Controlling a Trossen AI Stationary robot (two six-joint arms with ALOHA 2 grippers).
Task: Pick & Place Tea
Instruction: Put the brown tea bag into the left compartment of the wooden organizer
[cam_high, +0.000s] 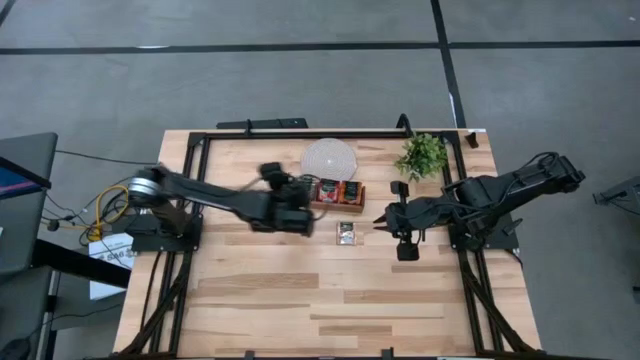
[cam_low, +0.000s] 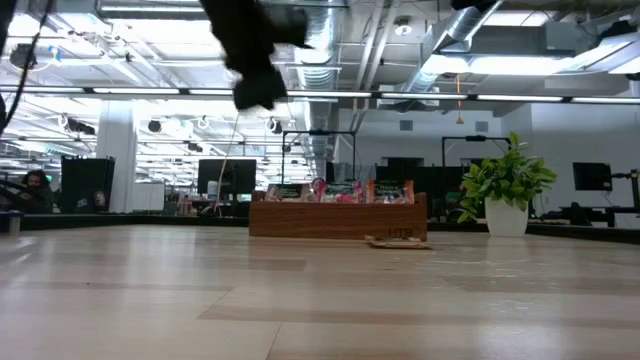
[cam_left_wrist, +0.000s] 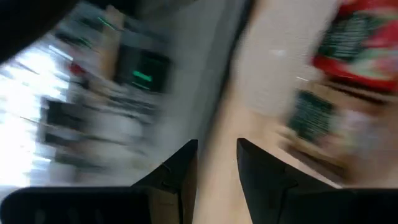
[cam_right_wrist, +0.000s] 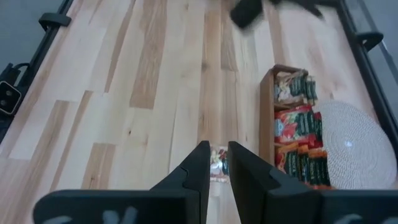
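Left gripper (cam_high: 300, 215) beside the tray (cam_high: 337, 204), fingers apart, seemingly empty; right gripper (cam_high: 388, 219) slightly parted near a loose sachet (cam_high: 347, 233)

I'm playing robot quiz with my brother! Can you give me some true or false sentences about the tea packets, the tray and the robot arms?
1. One tea sachet lies flat on the table, outside the wooden tray. True.
2. The wooden tray is empty. False: it holds red and pale sachets.
3. The left gripper is next to the tray's end. True.
4. The plant stands inside the tray. False: it stands apart, near the table's far right corner.
5. The right gripper is carrying a sachet. False: nothing is between its fingers; the loose sachet lies on the table beyond them.
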